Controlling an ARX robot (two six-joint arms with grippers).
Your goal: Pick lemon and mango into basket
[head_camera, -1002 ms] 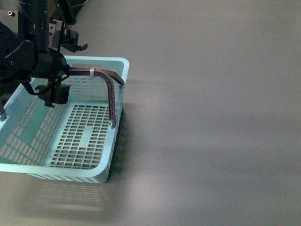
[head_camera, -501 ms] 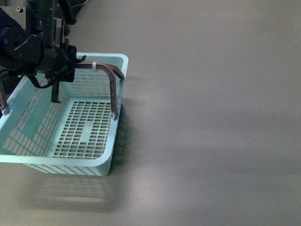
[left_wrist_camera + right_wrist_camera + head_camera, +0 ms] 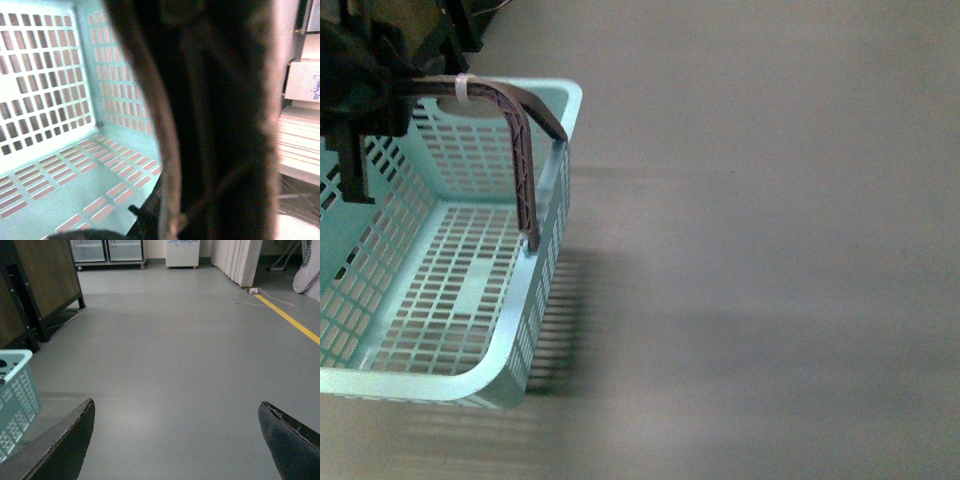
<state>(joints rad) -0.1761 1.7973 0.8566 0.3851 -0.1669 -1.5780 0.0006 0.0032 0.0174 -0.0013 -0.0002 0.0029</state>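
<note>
Basket [image 3: 430, 385] has risen and shifted left, now near-left and closer to my camera. My left gripper [image 3: 388, 95] is clenched on its brown handle [image 3: 525, 170]. My right gripper [image 3: 176, 412] hangs released over the floor [image 3: 175, 340].

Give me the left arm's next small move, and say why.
Probably lift the basket further up. The left gripper grips its handle, and the basket looks tilted and raised, with a shadow beneath it. It is empty, and no lemon or mango shows in any view. The right gripper is open above the floor.
</note>
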